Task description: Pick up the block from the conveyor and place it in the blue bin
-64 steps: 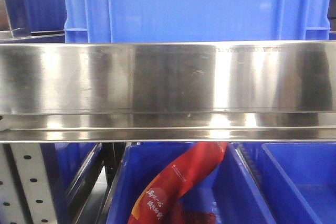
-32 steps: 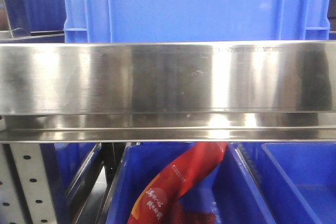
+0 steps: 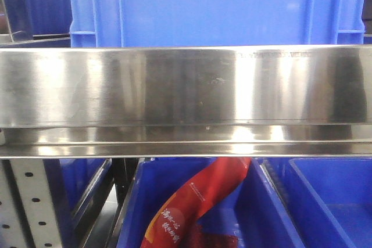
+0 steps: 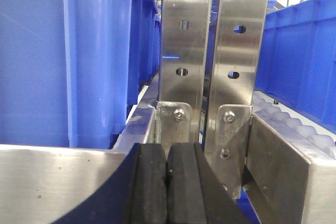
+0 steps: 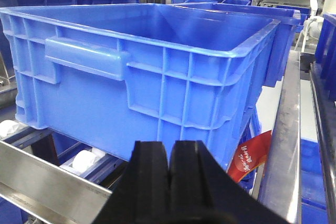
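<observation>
Front view, red packet (image 3: 195,204) with Chinese writing I cannot read, my left gripper (image 4: 167,182) and right gripper (image 5: 169,182) both clenched, nothing held

Your left hand (image 4: 167,184): both black pads pressed flat together, only a thin seam btwn them, nothing held. Pads enter from bottom edge of the left wrist view, upright, pointing straight fwd.

Your right hand (image 5: 169,179): same state, black fingers (image 5: 149,177) closed against each other, seam vertical, nothing gripped. Also level, facing fwd.

Neither arm nor hand shows in the front view.
</observation>
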Tool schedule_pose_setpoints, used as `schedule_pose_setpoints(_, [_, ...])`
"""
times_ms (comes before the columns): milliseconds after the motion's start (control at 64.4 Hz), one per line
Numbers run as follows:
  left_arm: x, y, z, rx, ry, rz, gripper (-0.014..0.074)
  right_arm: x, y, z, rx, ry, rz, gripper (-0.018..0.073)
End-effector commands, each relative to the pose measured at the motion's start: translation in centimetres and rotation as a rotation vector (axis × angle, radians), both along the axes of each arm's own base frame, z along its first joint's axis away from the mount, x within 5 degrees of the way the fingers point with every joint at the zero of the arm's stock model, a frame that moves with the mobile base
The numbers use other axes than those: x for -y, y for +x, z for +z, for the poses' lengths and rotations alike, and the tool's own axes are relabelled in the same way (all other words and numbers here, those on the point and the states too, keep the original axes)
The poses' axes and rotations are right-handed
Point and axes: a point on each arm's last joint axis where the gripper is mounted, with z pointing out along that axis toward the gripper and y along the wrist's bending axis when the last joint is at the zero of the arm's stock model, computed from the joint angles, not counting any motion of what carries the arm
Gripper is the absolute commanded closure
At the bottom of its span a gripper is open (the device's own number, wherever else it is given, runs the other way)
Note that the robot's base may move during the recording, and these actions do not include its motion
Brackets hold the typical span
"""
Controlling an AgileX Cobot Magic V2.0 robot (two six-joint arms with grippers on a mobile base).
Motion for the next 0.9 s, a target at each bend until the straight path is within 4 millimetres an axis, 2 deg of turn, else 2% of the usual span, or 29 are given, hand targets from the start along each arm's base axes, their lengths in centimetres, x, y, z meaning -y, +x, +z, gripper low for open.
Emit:
schedule_pose_setpoints(0, [-0.01,-0.07,0.20,0.021,0.000,0.002,0.0707,0.02,-0.01,0.16,0.024,0.006,0.000,0.0721])
schedule_pose_setpoints(559, [-0.01,-0.07,0.20,0.021,0.000,0.002,0.0707,0.01,-0.02,0.18,0.024,0.011,0.000,0.0721])
schedule_pose_setpoints(715, [-0.01,-0.07,0.20,0.021,0.000,0.002,0.0707,-0.01,0.21,0.48,0.091,0.055,-0.010,0.0721])
schedule_pose_setpoints(886, [-0.01,-0.07,0.20,0.021,0.000,0.002,0.0707,0.39,0.36,-0.43,0.101,0.029,-0.062,0.0721])
